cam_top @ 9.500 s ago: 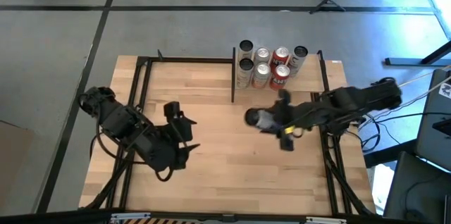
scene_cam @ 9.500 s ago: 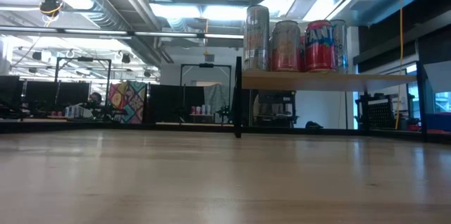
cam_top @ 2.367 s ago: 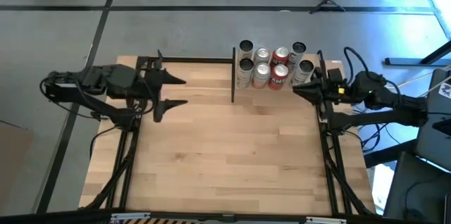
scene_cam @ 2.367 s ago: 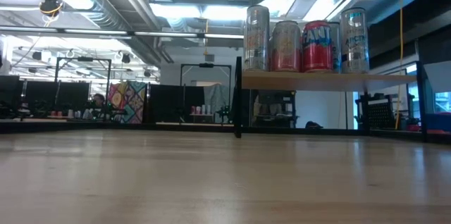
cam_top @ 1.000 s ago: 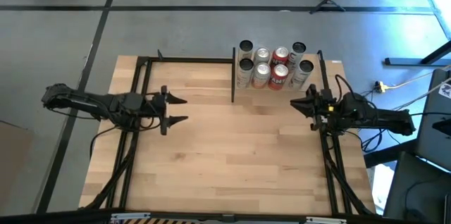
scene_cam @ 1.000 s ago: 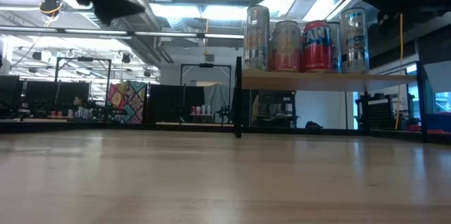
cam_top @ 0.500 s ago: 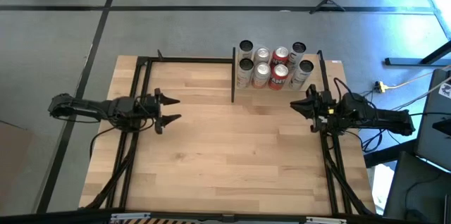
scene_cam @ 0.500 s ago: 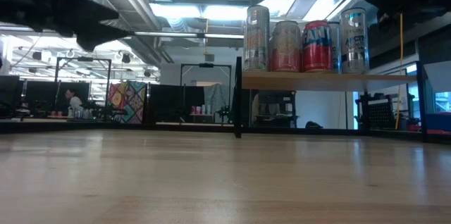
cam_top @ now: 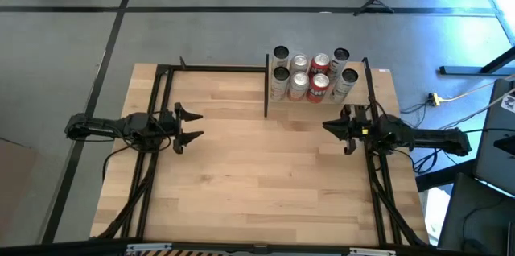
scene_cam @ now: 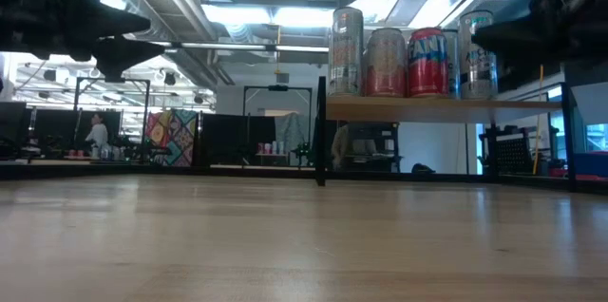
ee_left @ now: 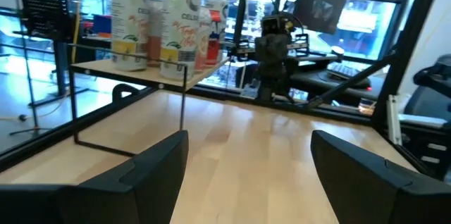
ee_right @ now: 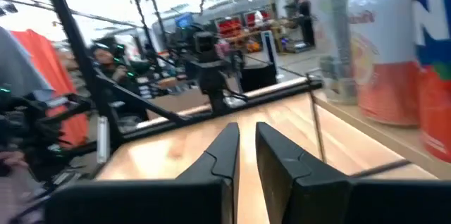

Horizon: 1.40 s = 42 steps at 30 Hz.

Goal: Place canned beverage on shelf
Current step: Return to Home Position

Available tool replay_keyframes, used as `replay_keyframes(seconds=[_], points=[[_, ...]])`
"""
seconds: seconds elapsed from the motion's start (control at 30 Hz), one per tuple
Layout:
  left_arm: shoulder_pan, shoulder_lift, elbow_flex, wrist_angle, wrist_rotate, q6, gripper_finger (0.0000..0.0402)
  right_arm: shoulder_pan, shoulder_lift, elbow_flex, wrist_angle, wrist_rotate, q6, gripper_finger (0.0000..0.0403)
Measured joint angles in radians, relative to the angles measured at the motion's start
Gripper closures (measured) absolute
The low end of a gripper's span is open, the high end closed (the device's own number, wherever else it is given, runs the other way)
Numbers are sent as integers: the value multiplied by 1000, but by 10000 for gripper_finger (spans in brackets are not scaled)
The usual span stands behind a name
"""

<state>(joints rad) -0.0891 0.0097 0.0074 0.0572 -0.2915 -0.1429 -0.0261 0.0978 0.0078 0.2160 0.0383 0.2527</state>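
Observation:
Several beverage cans [cam_top: 310, 75], silver and red, stand upright with their bottoms on the shelf [scene_cam: 427, 107], a small wood board raised on thin black posts at the table's far right. The cans [ee_left: 169, 20] and shelf [ee_left: 141, 72] also show in the left wrist view, and the cans [ee_right: 380, 62] in the right wrist view. My left gripper [cam_top: 191, 125] hovers open at the table's left side, pointing level toward the right, nothing between its fingers [ee_left: 155, 168]. My right gripper [cam_top: 326, 125] hovers shut just near of the shelf, pointing level toward the left, holding nothing.
Black metal frame rails run along the table's left side [cam_top: 161, 95], its far edge, and its right side [cam_top: 374, 175]. The light-wood tabletop [cam_top: 265, 175] stretches between the two grippers. A person [scene_cam: 97, 136] stands in the room behind the table.
Both arms have sunk lower over the table. My left gripper has drawn back a little toward the table's left edge, staying open. My right gripper has come down beside the shelf and shifted slightly toward the table's right edge, now shut. One more can stands at the shelf's near right; the other cans have not moved.

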Motion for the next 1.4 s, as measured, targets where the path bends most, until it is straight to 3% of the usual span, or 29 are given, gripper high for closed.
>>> replay_keyframes(seconds=[0.33,0.67,0.93,1.4], points=[[0,-4,0,-6,40,-8,109,0,-27,0,-183,5,13,365],[0,-4,0,-6,40,-7,109,0,-98,0,-188,3,-28,365],[0,-3,0,-1,40,-4,109,0,-90,0,-195,-49,-18,365],[0,-3,0,-3,39,-4,109,0,-96,0,-195,-49,-19,365]])
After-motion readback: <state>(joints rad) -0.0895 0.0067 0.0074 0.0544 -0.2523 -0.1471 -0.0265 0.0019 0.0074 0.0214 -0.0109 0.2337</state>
